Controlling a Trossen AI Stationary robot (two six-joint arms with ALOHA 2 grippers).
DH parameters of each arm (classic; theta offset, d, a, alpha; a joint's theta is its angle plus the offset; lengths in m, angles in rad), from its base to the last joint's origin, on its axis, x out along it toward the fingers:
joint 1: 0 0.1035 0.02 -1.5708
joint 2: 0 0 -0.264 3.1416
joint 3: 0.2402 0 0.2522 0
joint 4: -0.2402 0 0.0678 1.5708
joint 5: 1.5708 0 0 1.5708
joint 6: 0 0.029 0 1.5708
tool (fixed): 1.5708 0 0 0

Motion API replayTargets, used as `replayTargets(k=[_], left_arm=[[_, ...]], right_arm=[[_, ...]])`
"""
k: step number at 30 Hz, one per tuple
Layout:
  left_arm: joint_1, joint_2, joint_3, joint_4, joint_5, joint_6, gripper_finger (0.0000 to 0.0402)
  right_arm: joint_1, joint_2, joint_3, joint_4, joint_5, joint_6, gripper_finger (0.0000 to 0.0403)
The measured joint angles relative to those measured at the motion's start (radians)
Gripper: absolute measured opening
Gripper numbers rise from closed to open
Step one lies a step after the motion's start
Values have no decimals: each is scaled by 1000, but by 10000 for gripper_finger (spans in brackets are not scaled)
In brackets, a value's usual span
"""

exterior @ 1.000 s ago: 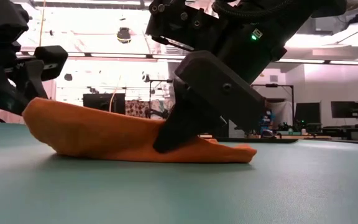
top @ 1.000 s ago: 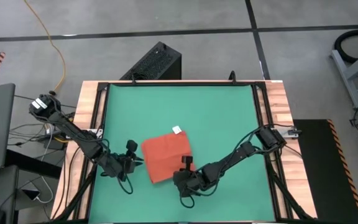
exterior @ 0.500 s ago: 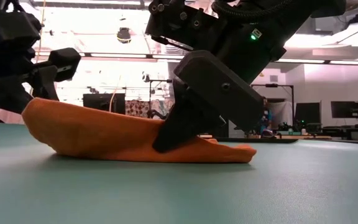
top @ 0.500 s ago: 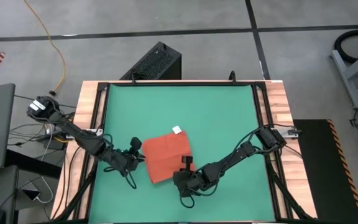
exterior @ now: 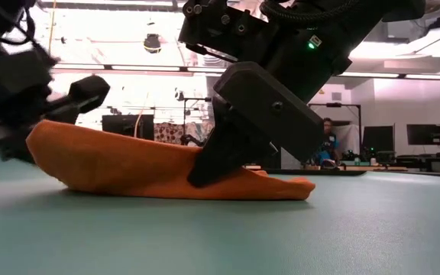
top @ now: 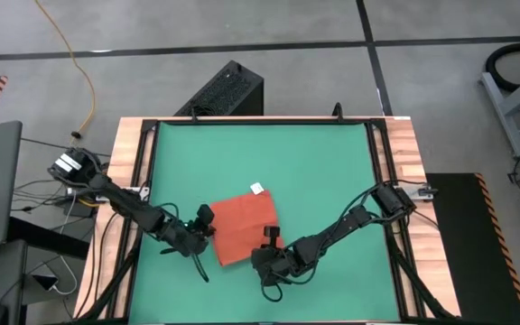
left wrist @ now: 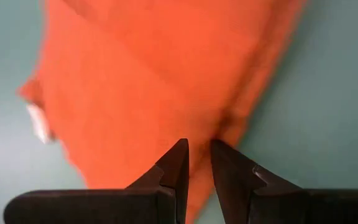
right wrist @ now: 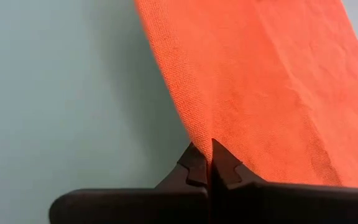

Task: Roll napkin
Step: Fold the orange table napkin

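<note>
A: Fingers first. Your right gripper has its two dark fingertips pressed together with the edge of the orange-red soft cloth napkin pinched between them; the right wrist view shows the fabric running straight into the closed tips.

B: And the left?

A: Your left gripper has its fingers standing a narrow gap apart. In the left wrist view the tips sit over the napkin's edge, with cloth visible through the gap. You cannot tell from these views whether they grip it or only hover at it.

B: Where does the napkin lie?

A: On the flat green table mat, near its middle, roughly midway between the two grippers. From above you see a tilted, folded square with a small white tag at its far corner.

B: Flat?

A: Not quite. In the low view the napkin is thick and raised at the end by the left gripper, then tapers to a thin flap on the mat past the right gripper, whose fingers come down onto it at a slant.

B: Gripper positions from above?

A: The left gripper is at the napkin's left edge; the right gripper is at its near right corner.
</note>
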Motion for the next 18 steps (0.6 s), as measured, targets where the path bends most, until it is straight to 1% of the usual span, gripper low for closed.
replayTargets(k=[3, 7, 13, 16, 18], left_arm=[[0, 36, 4, 12, 11, -7, 58], [0, 77, 4, 36, -2, -17, 58], [-1, 80, 21, 29, -61, -10, 57], [0, 80, 50, -23, -70, -2, 44], [0, 81, 80, -84, -73, -1, 23]], right_arm=[[0, 0, 0, 0, 0, 0, 6], [0, 0, 0, 0, 0, 0, 6], [0, 0, 0, -1, 0, 5, 6], [0, 0, 0, -1, 0, 5, 6], [0, 0, 0, -1, 0, 5, 6]])
